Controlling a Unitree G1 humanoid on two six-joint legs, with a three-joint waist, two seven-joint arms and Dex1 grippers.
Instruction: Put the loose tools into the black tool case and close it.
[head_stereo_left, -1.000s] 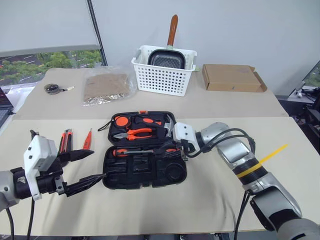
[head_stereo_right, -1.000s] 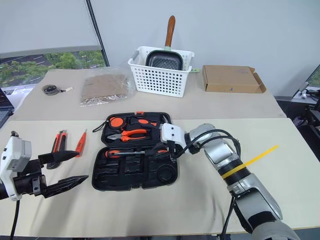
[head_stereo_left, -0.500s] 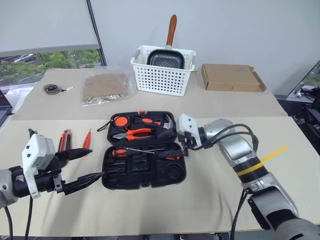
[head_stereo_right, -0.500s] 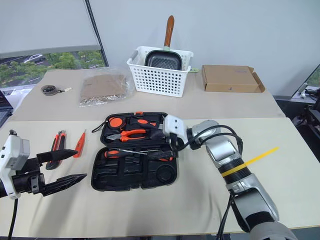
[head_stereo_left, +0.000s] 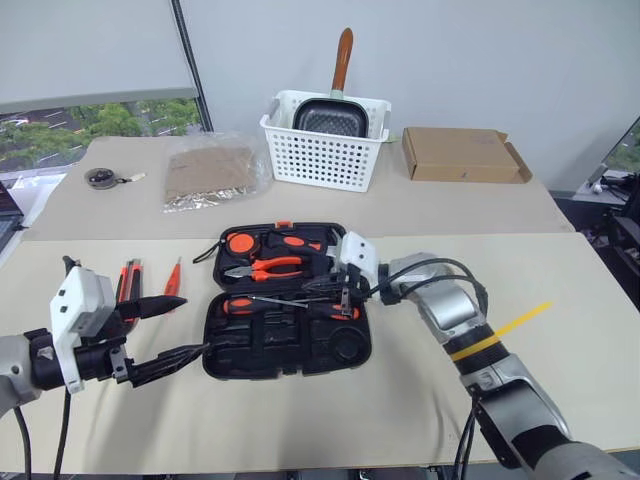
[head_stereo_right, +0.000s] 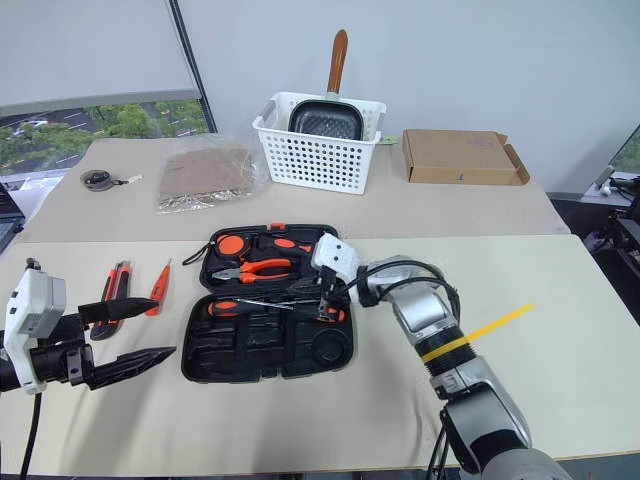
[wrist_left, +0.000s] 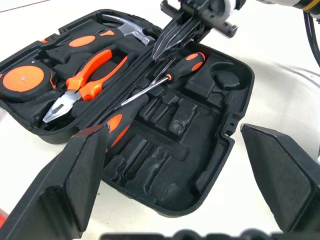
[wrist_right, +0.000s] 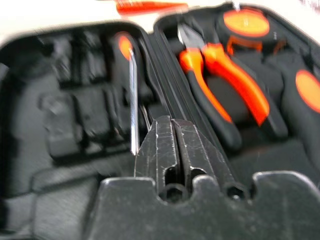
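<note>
Left wrist view shows right gripper closed and empty over two screwdrivers crossed in the case; probably unseated, they could block closing. Left gripper is wide.

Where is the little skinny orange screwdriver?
The slim orange screwdriver lies on the table left of the black tool case, right beside the utility knife, just beyond the left end effector.

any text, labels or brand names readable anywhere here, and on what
No text can be read in these pictures.
Black tool case: moulded plastic, no legible marking.
Cardboard box: no print visible.
Tag on the dark round disc: too small to read.
Tape measure: plain orange face, no legible label.
</note>
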